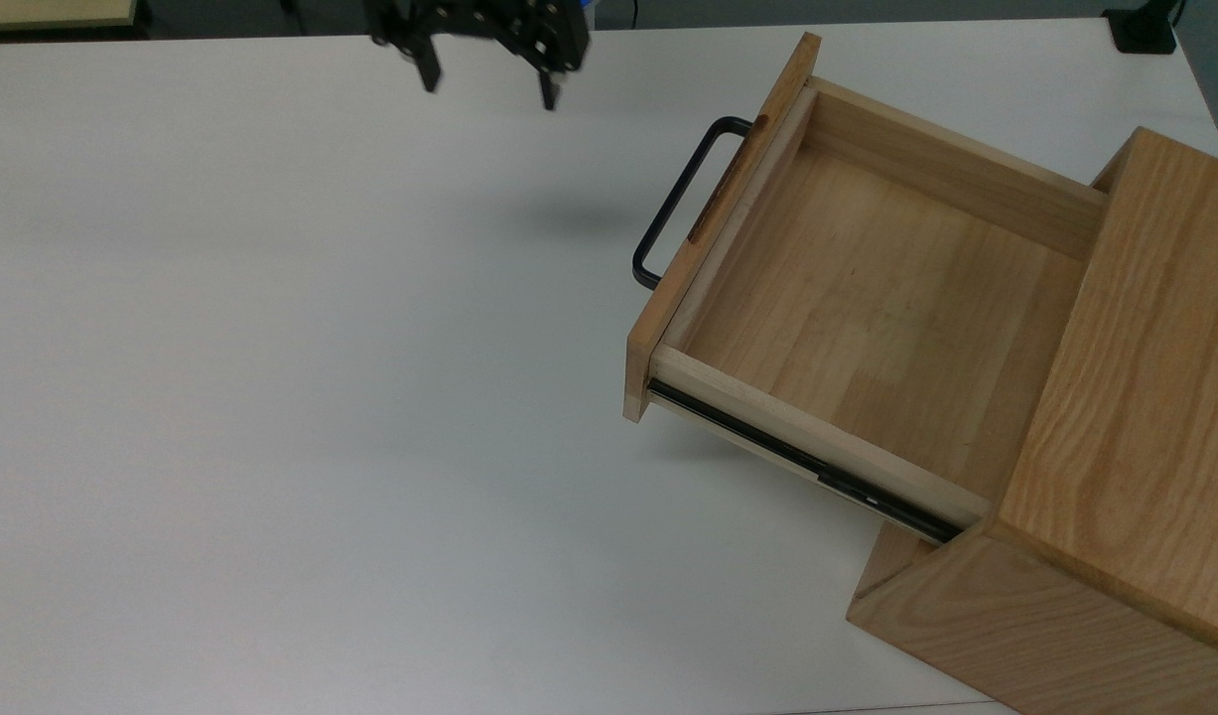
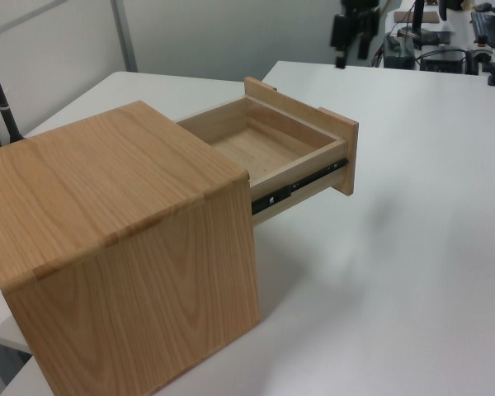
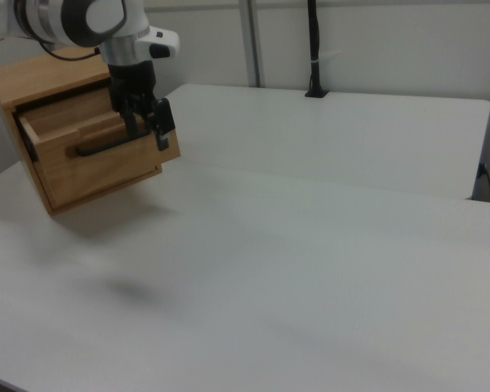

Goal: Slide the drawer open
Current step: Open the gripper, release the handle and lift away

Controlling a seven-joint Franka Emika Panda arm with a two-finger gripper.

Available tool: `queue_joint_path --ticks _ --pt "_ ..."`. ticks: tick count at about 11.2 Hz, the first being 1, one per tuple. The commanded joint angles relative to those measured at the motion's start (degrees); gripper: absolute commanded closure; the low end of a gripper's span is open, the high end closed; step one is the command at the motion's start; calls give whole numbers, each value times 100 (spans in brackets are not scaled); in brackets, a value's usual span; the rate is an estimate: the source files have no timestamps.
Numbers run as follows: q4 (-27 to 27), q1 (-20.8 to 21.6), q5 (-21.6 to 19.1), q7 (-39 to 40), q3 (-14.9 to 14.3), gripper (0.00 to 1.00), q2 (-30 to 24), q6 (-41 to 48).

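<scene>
The top view looks steeply down on the white table [image 1: 271,397], with the open drawer [image 1: 867,298] at the top view's right. The left view looks from behind the oak casing [image 2: 124,247], along the drawer [image 2: 272,144]. The right view faces the drawer front [image 3: 98,163] from across the table [image 3: 310,261].
</scene>
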State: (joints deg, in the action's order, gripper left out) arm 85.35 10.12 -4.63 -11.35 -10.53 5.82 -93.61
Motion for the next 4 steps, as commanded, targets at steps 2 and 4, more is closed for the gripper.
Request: queue_joint_path --ticks 2,4 --pt "228 -335 383 906 -11 0 -230 80" --pt "245 -388 410 1020 -11 0 -222 89"
